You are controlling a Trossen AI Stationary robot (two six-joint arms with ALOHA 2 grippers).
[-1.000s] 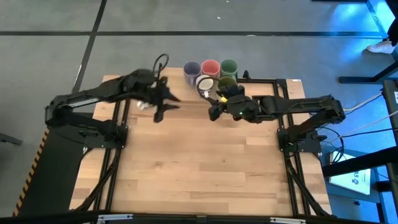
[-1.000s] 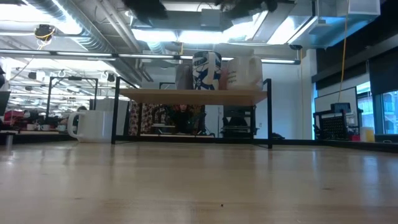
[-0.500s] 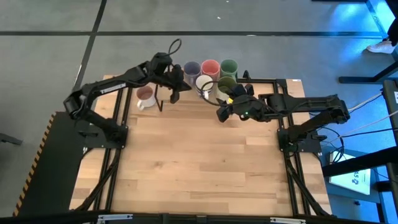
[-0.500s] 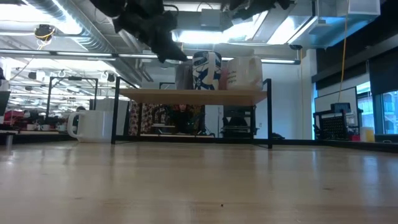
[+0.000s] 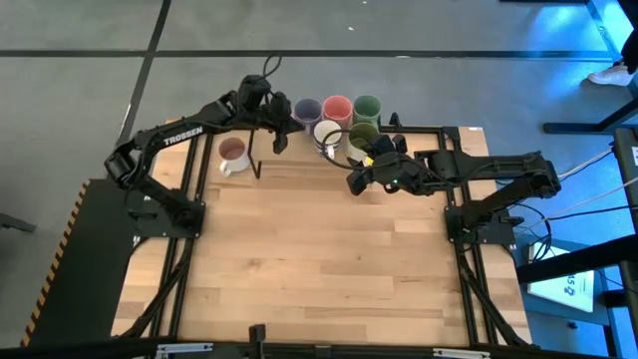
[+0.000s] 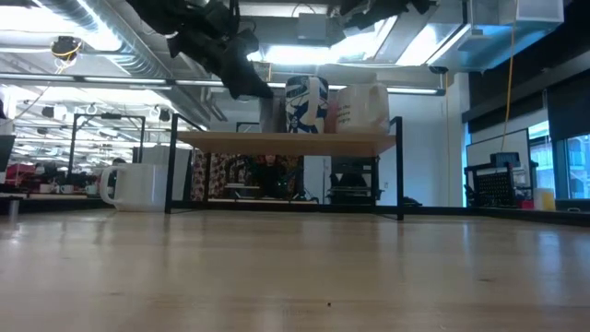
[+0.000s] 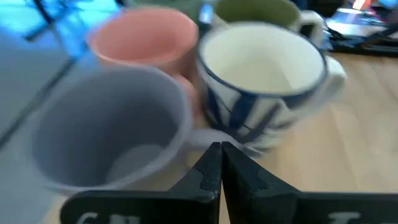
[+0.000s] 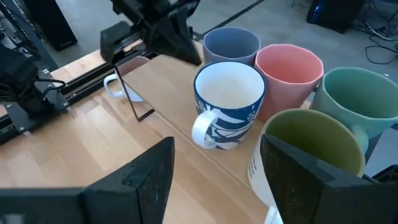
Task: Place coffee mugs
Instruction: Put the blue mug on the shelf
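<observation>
Five coffee mugs stand close together on a raised wooden shelf [image 6: 286,141] at the table's far edge: purple-blue [image 5: 306,110], coral pink [image 5: 337,107], green [image 5: 367,107], white with blue marks [image 5: 327,133] and olive-green [image 5: 362,135]. A dusty pink mug with a white outside [image 5: 232,155] stands on the table left of the shelf. My left gripper [image 7: 221,163] is shut, its tips just before the purple-blue mug [image 7: 106,143] and the white mug [image 7: 261,74]. My right gripper [image 8: 217,180] hangs open in front of the olive-green mug [image 8: 311,149]. My left gripper has its shut fingertips [image 7: 214,155] by the gap between the purple-blue mug and the white mug, coming slanting down from the table's left. I cannot tell whether they touch either mug.
The shelf's black frame legs [image 6: 171,166] stand on the table at the far side. The wide wooden tabletop [image 5: 319,259] lies bare toward the near edge. Behind the table the low view shows a workshop room.
My left gripper has sunk a little and gone from beside the dusty pink mug toward the table's far edge and right, up to the purple-blue mug on the shelf. Its fingers have shut. The dusty pink mug stays standing on the table.
</observation>
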